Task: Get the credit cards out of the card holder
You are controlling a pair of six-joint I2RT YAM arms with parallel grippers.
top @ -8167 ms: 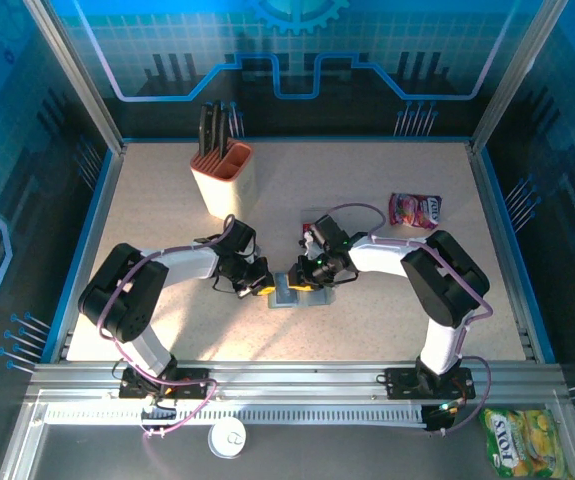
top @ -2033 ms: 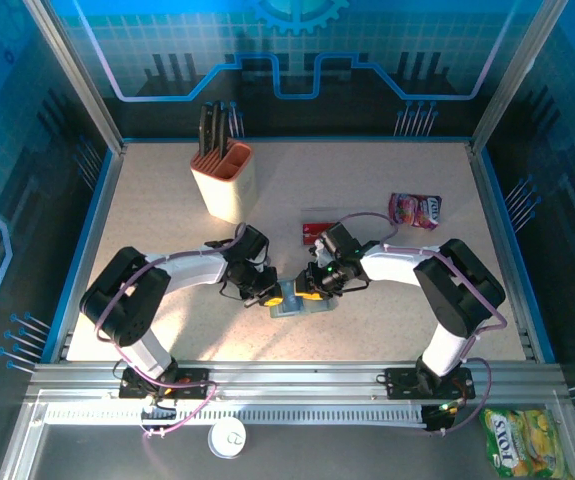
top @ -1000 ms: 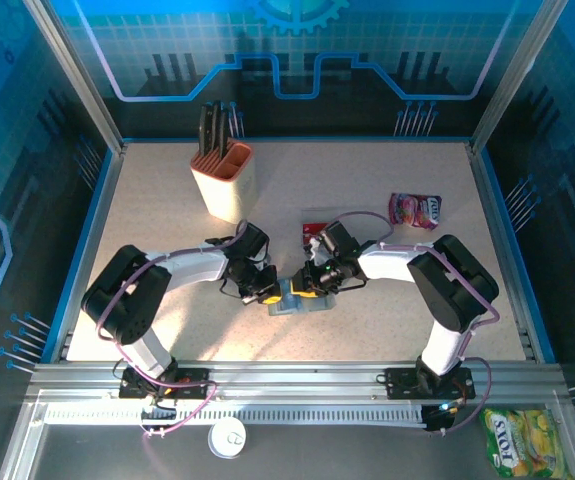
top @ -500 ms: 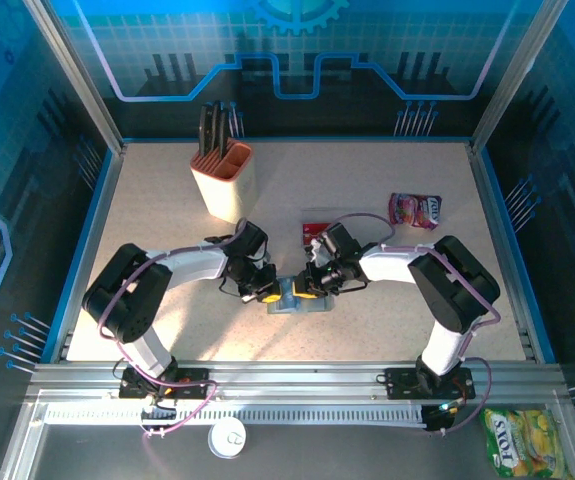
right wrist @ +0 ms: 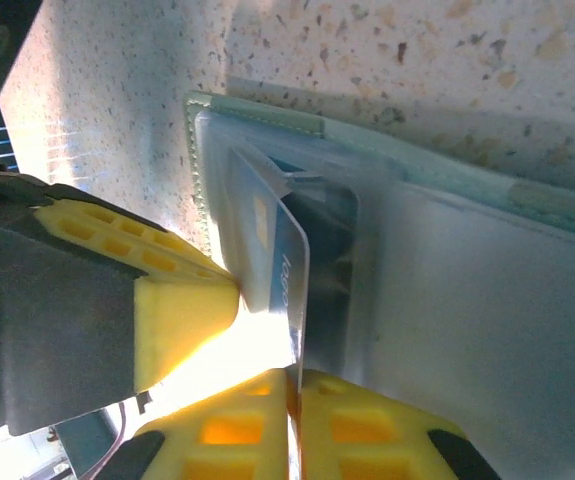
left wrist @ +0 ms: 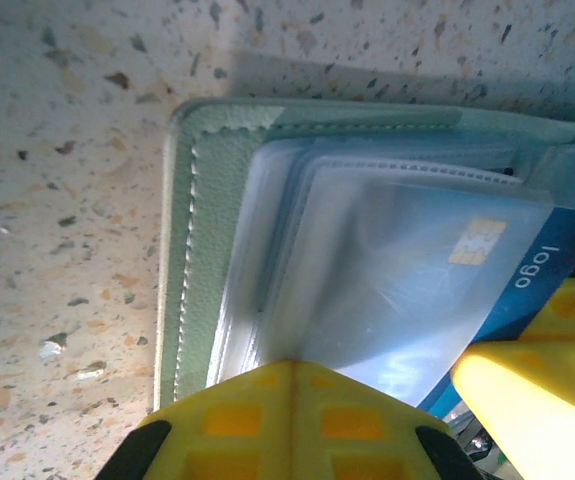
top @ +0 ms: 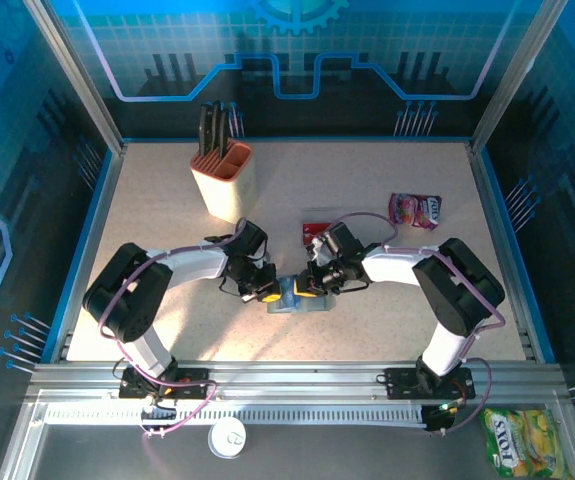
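Observation:
The grey-green card holder (top: 302,303) lies open on the table between both grippers. In the left wrist view my left gripper (left wrist: 293,365) is shut on a clear inner sleeve of the card holder (left wrist: 192,250). A blue credit card (left wrist: 555,268) sticks out of that sleeve at the right. In the right wrist view my right gripper (right wrist: 294,375) is closing on the edge of the blue credit card (right wrist: 285,262), which stands partly out of the card holder (right wrist: 487,290). A red credit card (top: 317,229) lies on the table behind the right arm.
A beige knife block (top: 225,182) stands at the back left. A pink-red snack packet (top: 415,210) lies at the back right. A raised blue rim (top: 97,220) borders the table. The two grippers' yellow fingers nearly touch over the wallet.
My right gripper's jaws have come closer together around the blue card's edge. Both arms and the card holder have stayed nearly where they were.

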